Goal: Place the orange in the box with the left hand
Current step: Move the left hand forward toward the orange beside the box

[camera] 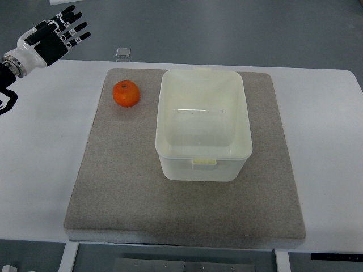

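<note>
Top view shows nothing done yet: the orange [126,93] lies on the mat [113,187] left of the empty box [203,164], while the left robot hand [57,37], fingers spread and holding nothing, is in the upper left of the frame.

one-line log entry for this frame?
phase: pre-grasp | left hand: open, top left, holding nothing | orange: on mat, left of box | box: empty | right hand: not visible

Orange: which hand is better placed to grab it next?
Left. The left hand is the only one in view, open, at the picture's upper left. The orange lies on the mat on that side, left of the box. No right arm shows.
</note>
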`<state>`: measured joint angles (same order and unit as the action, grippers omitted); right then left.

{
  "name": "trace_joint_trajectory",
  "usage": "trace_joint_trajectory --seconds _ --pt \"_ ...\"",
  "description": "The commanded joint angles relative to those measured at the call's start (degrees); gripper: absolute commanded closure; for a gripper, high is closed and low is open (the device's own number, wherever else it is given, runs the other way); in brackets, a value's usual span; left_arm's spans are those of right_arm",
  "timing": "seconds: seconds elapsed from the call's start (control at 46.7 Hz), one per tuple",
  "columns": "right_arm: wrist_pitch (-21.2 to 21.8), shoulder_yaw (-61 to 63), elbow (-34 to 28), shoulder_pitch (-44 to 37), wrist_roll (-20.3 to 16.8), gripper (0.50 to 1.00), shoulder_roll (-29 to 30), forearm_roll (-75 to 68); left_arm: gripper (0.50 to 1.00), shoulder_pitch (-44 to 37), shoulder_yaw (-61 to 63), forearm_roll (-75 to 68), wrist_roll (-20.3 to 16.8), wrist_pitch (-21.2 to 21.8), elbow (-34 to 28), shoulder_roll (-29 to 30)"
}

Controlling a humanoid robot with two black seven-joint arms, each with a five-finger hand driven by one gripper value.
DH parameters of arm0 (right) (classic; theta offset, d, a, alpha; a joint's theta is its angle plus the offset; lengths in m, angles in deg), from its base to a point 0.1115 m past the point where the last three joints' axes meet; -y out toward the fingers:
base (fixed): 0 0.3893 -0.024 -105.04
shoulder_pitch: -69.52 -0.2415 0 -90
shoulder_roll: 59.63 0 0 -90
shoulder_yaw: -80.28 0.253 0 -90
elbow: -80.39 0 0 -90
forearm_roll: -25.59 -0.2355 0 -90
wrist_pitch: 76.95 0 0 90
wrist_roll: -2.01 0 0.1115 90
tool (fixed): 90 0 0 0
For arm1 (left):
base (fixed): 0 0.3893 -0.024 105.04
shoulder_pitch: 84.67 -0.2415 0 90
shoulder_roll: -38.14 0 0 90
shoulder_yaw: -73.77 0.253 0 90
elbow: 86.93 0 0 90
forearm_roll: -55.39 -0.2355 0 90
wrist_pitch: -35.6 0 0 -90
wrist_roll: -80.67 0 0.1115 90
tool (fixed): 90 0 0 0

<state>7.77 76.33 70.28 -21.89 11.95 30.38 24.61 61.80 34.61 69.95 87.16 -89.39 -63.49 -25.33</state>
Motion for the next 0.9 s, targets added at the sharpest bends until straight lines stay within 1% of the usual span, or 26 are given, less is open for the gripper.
trace_joint_trajectory --seconds 0.0,0.15,0.6,0.729,0.879 --pt "0.0 0.0 0.0 0.0 0.0 0.568 0.0 0.0 0.506 0.0 0.0 -0.1 0.0 0.0 -0.3 -0.2" --pt "0.0 0.0 0.0 0.0 0.0 0.568 0.0 0.0 0.506 0.0 0.0 -0.1 0.5 0.0 -0.5 -1.4" --pt "0.0 0.0 0.0 0.0 0.0 0.568 0.0 0.0 0.506 0.0 0.6 -0.5 0.2 0.0 -1.2 -1.5" --pt "0.0 0.0 0.0 0.0 0.0 0.568 0.0 0.0 0.506 0.7 3.9 -4.9 0.0 0.0 -0.9 -1.1" --pt "0.0 0.0 0.0 0.0 0.0 0.568 0.0 0.0 0.506 1.9 4.1 -12.1 -0.2 0.0 -1.7 -1.5"
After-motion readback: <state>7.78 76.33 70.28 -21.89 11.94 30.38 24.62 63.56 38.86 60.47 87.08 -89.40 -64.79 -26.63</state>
